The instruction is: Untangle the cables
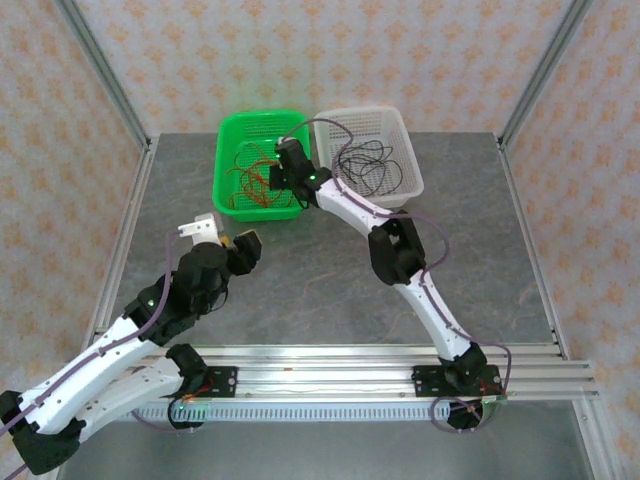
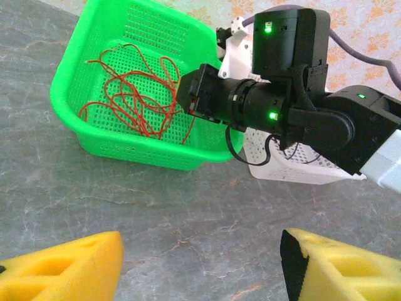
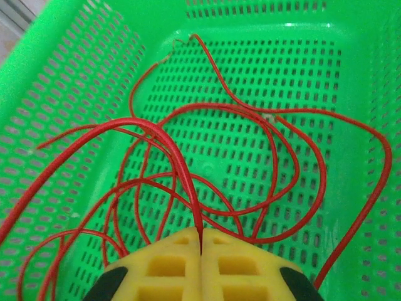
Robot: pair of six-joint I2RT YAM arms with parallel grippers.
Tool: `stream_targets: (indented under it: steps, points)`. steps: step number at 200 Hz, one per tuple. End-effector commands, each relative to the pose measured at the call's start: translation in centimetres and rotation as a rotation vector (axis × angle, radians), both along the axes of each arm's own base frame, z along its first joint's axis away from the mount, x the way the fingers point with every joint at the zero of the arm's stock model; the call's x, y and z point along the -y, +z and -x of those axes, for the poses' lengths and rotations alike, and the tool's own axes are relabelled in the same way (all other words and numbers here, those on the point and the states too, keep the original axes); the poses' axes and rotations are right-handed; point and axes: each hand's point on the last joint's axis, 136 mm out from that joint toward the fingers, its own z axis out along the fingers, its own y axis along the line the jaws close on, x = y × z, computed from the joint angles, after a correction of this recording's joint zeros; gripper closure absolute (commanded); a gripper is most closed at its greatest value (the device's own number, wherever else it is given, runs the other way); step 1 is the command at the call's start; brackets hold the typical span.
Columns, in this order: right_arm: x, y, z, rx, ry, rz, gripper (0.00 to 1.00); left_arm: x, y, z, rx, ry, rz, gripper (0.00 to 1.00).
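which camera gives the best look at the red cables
Right wrist: the red cables loop close-up across the green basket, one strand between the right gripper fingers. Left wrist shows the whole tangle smaller; top external, tiny.

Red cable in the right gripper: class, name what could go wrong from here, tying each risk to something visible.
The right gripper pinches one red cable that crosses the other red loops; pulling may drag the whole tangle instead of one strand.
The cable sits at the very tips of the pads and could slip out.
Nothing holds the green basket down; the left gripper hangs open over the table, so a snag might tug the basket along.
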Motion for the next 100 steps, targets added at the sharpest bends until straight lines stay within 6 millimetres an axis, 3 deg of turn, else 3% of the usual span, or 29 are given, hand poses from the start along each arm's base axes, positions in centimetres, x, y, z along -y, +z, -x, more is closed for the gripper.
stream_targets:
  steps: [1, 70, 100]
  points:
    - [0.1, 2.1, -0.7, 0.028, -0.024, -0.031, 0.75, -0.4, 0.8, 0.3, 0.005, 0.013, 0.008, 0.31]
    - [0.6, 4.3, -0.6, 0.054, -0.032, -0.025, 0.49, -0.9, 1.1, 0.9, 0.006, 0.027, 0.036, 0.3]
    - [1.1, 5.9, -0.6, 0.074, -0.047, -0.021, 0.32, -1.6, 1.4, 1.2, 0.016, 0.044, 0.037, 0.3]
